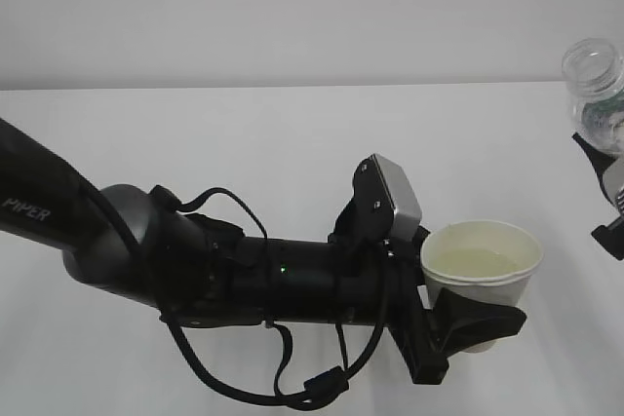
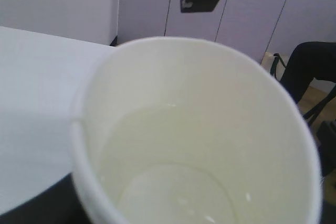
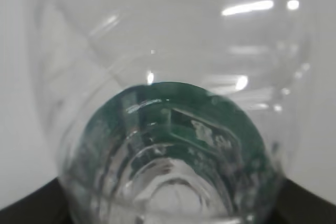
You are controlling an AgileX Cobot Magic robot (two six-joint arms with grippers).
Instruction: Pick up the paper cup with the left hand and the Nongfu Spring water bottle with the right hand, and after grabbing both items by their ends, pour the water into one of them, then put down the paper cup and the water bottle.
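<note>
Left gripper [image 1: 478, 323] nearest the camera, low in the exterior view, on the bulky black arm [image 1: 195, 260] marked PIPER with cable loops hanging under it. Jaws clamped on the lower part of the paper cup [image 1: 483, 265]; one black finger [image 1: 478, 321] wraps the front of the cup wall. Cup upright, held above the white table [image 1: 244, 143], rim up. Water [image 1: 473, 262] sits in the cup, pale, partly filling it; left wrist view shows the same liquid [image 2: 173, 182] pooled in the cream inside.

Farther back at the right edge, right gripper [image 1: 609, 192] mostly cut off by the frame, jaws closed around the water bottle [image 1: 597, 90]. Bottle upright, wide end on top, no cap, well apart from the cup. Right wrist view shows clear ribbed plastic and green label [image 3: 178, 129] close up.
</note>
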